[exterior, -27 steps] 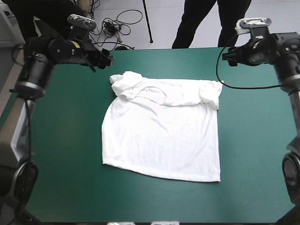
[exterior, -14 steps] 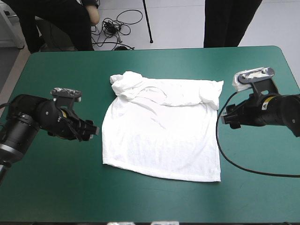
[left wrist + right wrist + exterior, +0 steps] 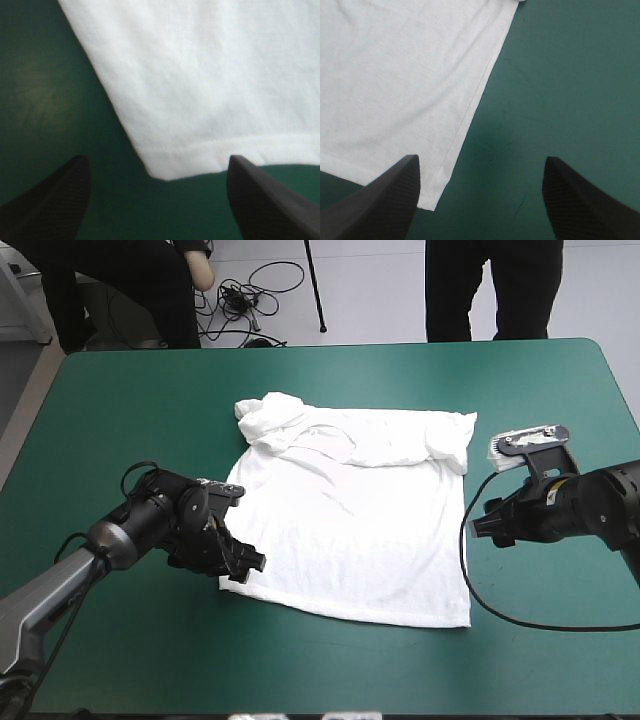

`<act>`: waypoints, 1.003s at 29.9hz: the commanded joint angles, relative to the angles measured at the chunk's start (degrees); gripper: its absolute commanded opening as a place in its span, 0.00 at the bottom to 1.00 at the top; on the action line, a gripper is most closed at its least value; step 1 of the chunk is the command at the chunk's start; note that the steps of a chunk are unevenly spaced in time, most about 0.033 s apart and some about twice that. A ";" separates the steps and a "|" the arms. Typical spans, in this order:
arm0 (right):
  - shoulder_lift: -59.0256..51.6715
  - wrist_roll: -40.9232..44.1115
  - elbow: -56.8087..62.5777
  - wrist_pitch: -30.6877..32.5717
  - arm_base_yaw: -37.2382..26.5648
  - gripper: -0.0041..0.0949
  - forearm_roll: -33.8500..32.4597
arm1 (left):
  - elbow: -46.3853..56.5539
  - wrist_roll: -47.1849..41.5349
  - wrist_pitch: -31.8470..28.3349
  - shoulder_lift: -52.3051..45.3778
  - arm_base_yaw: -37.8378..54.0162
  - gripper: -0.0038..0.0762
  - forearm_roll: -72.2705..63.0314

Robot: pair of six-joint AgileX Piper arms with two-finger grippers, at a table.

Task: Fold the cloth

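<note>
Left jaws stand wide, the near-left hem corner of the shirt [image 3: 200, 75] just ahead between them; right jaws, wide too (both empty), face its right edge. It lies flat, central on the counter [image 3: 110, 410], top bunched toward the far edge.

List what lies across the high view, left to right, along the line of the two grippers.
left gripper → T-shirt → right gripper
</note>
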 commanded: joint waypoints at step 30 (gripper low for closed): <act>0.18 27.95 30.12 -22.82 21.32 0.68 -3.08 | -0.08 1.14 -4.74 9.19 -0.50 0.04 -1.31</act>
